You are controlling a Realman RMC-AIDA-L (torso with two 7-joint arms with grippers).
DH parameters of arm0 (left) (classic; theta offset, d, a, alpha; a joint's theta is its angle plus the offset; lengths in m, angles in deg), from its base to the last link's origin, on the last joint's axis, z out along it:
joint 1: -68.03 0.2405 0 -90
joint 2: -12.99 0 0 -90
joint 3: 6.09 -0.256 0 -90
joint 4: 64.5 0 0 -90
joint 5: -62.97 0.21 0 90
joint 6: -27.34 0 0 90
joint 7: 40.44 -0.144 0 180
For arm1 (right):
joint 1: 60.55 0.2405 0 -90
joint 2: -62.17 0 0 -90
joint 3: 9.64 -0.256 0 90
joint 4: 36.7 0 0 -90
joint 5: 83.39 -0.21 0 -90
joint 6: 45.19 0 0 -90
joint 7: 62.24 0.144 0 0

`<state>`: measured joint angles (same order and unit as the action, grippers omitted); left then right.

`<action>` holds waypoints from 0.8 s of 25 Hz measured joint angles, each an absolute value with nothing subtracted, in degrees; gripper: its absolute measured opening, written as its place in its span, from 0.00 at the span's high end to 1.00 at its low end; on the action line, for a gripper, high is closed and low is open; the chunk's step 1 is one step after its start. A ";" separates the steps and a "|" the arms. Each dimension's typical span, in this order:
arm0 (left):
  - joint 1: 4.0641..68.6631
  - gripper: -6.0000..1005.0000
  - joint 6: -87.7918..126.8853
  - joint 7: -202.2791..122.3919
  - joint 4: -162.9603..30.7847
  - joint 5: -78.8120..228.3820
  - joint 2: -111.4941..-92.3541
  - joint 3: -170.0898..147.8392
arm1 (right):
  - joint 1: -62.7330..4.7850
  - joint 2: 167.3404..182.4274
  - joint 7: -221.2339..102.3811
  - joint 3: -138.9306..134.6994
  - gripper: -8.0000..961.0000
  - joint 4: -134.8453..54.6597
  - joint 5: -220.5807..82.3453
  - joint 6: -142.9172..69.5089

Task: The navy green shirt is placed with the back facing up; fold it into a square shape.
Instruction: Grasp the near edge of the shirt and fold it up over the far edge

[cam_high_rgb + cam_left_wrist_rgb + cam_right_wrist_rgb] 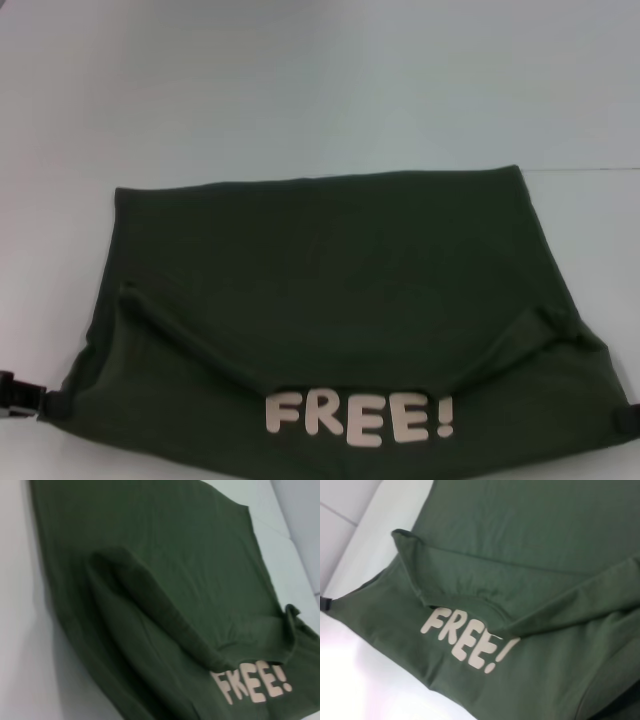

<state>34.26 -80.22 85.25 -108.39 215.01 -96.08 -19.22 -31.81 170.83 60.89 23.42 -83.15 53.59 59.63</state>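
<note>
Shirt: the navy green shirt (330, 290), a dark olive-green short-sleeved T-shirt of soft matte fabric, lies spread on the pale, smooth tabletop (300, 90) and fills the near half of the head view.
Print: the cream block letters "FREE!" (360, 418) show on the shirt's near middle, just under a sagging folded edge, so the cloth is not plain.
Fold: the near part of the shirt is doubled over itself; two raised ridges of fabric run from the shirt's left and right sides down toward the print and meet just above it.
Far edge: the shirt's far hem lies fairly straight and flat against the tabletop, well apart from the print.
Left tool: the black left tool (18, 397) shows at the shirt's near left corner, right against the cloth; only a small part is in sight, but its fingers are pinched on the fabric.
Right tool: a sliver of the black right tool (630, 418) sits at the shirt's near right corner, touching the cloth edge; its fingers are pinched on the fabric too.
Left wrist view: the shirt (165, 580) shows a thick rolled ridge running to the print (252, 685), tabletop (20, 630) beside it.
Right wrist view: the shirt (545, 540) shows the folded flap hanging just over the print (467, 637), with a small dark piece of the left tool (325, 603) at the shirt's far corner.
</note>
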 joint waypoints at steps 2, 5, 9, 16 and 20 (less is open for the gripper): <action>33.97 0.99 -82.00 85.41 -108.62 215.41 -95.65 -17.74 | -31.85 170.54 60.56 22.24 0.90 -82.99 53.59 60.48; 32.69 0.99 -81.90 86.81 -108.40 214.46 -94.86 -15.14 | -30.75 170.00 60.66 18.39 0.90 -82.55 53.27 60.69; 30.42 0.99 -78.83 90.22 -106.92 210.33 -93.57 -11.80 | -27.22 167.86 61.22 13.09 0.89 -79.45 51.93 59.29; 26.75 0.99 -68.21 94.89 -104.08 201.72 -92.37 -11.32 | -22.10 165.74 64.19 10.93 0.88 -76.14 49.33 47.88; 25.21 0.99 -58.77 94.48 -99.68 198.69 -92.52 -11.86 | -19.78 166.21 64.49 11.19 0.88 -74.25 48.34 40.51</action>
